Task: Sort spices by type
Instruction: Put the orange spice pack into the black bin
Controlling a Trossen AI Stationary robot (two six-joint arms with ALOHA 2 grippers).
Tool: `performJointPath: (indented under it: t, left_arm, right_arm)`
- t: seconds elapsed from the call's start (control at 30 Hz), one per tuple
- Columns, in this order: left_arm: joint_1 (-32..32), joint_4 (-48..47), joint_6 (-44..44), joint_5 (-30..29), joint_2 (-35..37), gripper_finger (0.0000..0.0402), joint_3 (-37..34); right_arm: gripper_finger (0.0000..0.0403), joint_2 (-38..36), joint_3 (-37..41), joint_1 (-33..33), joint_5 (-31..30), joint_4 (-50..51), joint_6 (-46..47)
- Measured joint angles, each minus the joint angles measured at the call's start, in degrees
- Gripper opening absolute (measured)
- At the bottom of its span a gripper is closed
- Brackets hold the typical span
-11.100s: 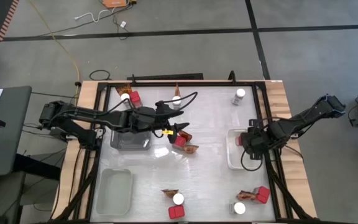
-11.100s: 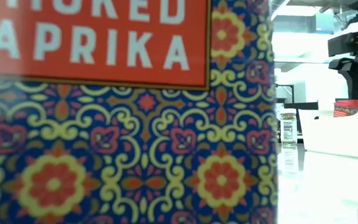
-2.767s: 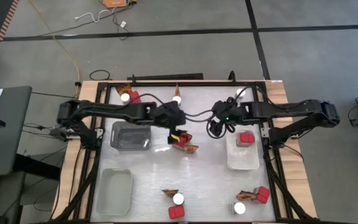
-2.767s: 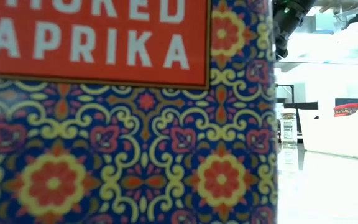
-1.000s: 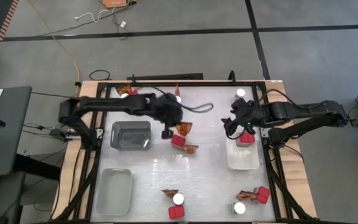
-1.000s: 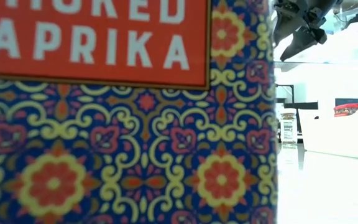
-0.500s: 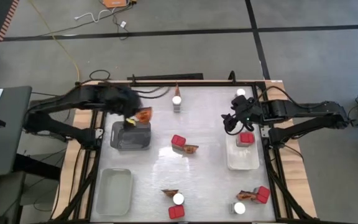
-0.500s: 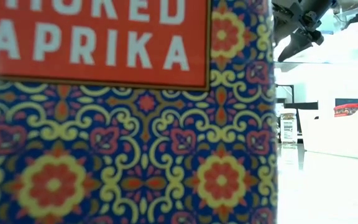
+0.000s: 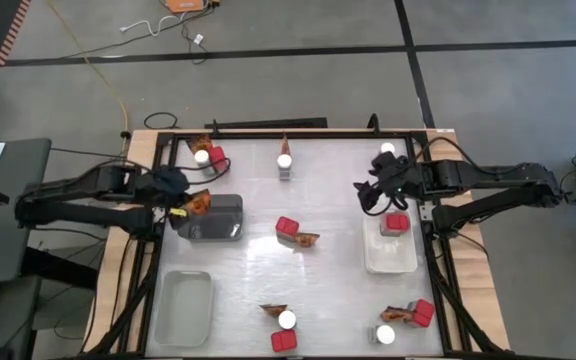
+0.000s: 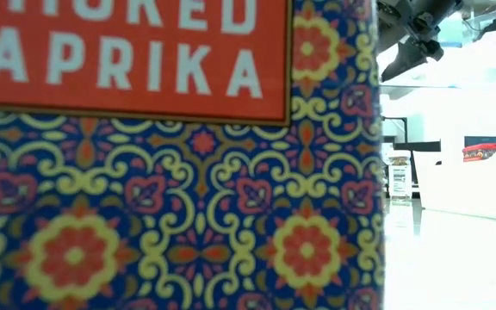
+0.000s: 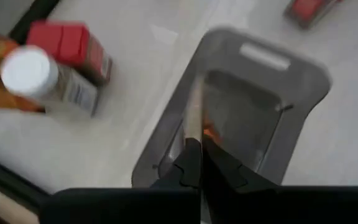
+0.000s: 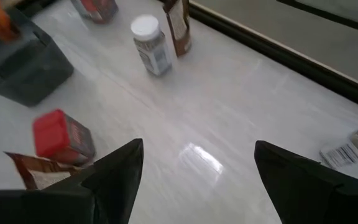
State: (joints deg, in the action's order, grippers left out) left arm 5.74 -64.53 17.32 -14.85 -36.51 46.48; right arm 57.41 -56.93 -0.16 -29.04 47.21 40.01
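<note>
My left pincer [image 9: 190, 207] is closed on a crinkled orange-brown packet [image 9: 200, 202], holding it just over the near end of the grey tray [image 9: 223, 222]. I judge the packet light and floppy, best pinched by an edge. My right pincer [image 9: 372, 193] waits spread wide, empty, beside the white tray [image 9: 375, 262].
</note>
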Motion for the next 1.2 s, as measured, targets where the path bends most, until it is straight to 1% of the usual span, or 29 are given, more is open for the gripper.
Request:
performJointPath:
  t: [0.13, 0.3, 0.63, 0.77, 0.9, 1.07, 1.2]
  left_arm:
    - [0.0, 0.16, 0.51, -0.43, 4.0, 0.0, -4.68]
    - [0.0, 0.68, 0.58, -0.42, 6.01, 0.0, -7.79]
    - [0.02, 0.5, 1.33, -0.42, 5.77, 0.0003, -7.85]
    - [0.02, 3.12, 6.58, -0.88, 5.34, 0.0003, -7.85]
    - [0.04, 4.25, 9.87, -3.77, 4.11, 0.0003, -8.26]
    - [0.04, 3.45, 11.13, -4.08, 2.28, 0.0004, -10.43]
    - [0.04, 3.74, 11.19, -4.52, 0.85, 0.0004, -10.21]
  right_arm:
    - [0.0333, 0.0, 0.0, -0.63, 0.0, -3.24, -0.15]
    - [0.0333, 0.0, 0.0, -2.35, 0.05, -4.5, 0.03]
    - [0.0333, 0.02, 0.0, -3.02, 0.31, -6.71, 0.02]
    - [0.0333, 0.55, 0.0, -2.99, 0.36, -6.99, -0.01]
    - [0.0333, 2.17, 0.0, -2.99, 0.42, -7.01, -0.15]
    - [0.0333, 4.87, 0.0, -2.99, 0.48, -7.0, -0.14]
    - [0.0333, 6.66, 0.0, -2.99, 0.56, -7.03, -0.13]
